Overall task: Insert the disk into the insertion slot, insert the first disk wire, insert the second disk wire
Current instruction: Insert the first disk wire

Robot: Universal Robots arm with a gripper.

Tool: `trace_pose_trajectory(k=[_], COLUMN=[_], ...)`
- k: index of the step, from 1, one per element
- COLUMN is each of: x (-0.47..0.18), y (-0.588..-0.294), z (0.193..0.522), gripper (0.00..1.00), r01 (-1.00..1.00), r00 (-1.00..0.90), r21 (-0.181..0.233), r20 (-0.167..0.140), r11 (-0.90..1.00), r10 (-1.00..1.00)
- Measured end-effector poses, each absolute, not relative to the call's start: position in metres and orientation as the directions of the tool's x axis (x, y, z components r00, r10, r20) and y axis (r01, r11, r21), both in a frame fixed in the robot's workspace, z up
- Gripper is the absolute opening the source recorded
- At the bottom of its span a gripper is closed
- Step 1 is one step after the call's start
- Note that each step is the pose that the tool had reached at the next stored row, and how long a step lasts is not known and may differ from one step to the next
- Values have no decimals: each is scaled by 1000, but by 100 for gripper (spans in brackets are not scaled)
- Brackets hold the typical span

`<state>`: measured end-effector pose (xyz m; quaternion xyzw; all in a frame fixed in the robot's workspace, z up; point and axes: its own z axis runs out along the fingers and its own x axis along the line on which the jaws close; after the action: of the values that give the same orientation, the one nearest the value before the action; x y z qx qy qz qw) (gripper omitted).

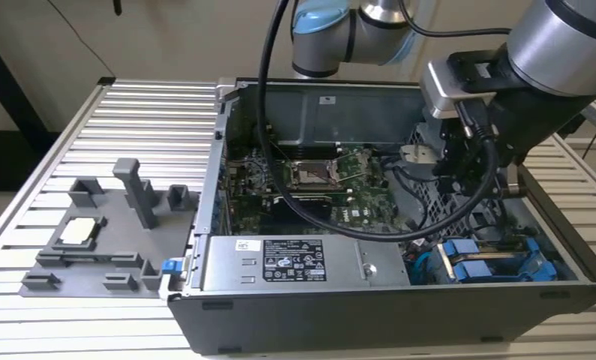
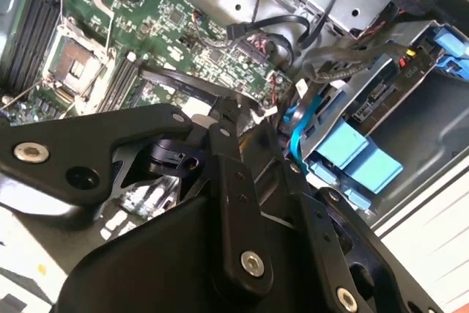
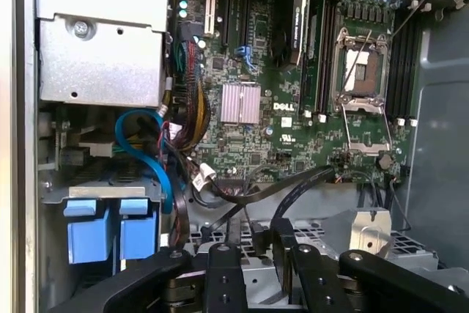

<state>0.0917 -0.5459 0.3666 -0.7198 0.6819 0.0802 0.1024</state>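
I get the exterior view looking down at the open computer case (image 1: 378, 307) on the tabletop (image 1: 127, 97); both wrist views sit close inside, past the end effector (image 3: 253, 247), sharing motherboard (image 3: 249, 148) and blue carriers (image 3: 91, 232).

Soft, even light falls from above in the exterior view. The ribbed worktop (image 1: 127, 105) reads pale and bright, and the arm (image 1: 568, 37) carries a broad sheen on its silver shell. Inside the computer case (image 1: 378, 315) the motherboard (image 1: 318, 187) lies in shade. In the second wrist view, glare washes the frame's lower corners nearly white, while the black end effector (image 2: 220, 181), close to the lens, is dark and soft, with small highlights on its screws. The first wrist view is evenly lit: the motherboard (image 3: 293, 108) is crisp, the power-supply box (image 3: 102, 34) gleams, and the end effector (image 3: 256, 276) sits in shadow.
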Motion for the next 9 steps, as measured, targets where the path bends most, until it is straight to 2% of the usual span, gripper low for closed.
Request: trace_pose_trajectory(k=[9], x=[84], y=[-545], z=[363], gripper=[32], r01=[-997], r00=[76], r21=[-51], r20=[-264], r11=[-64], r10=[-962])
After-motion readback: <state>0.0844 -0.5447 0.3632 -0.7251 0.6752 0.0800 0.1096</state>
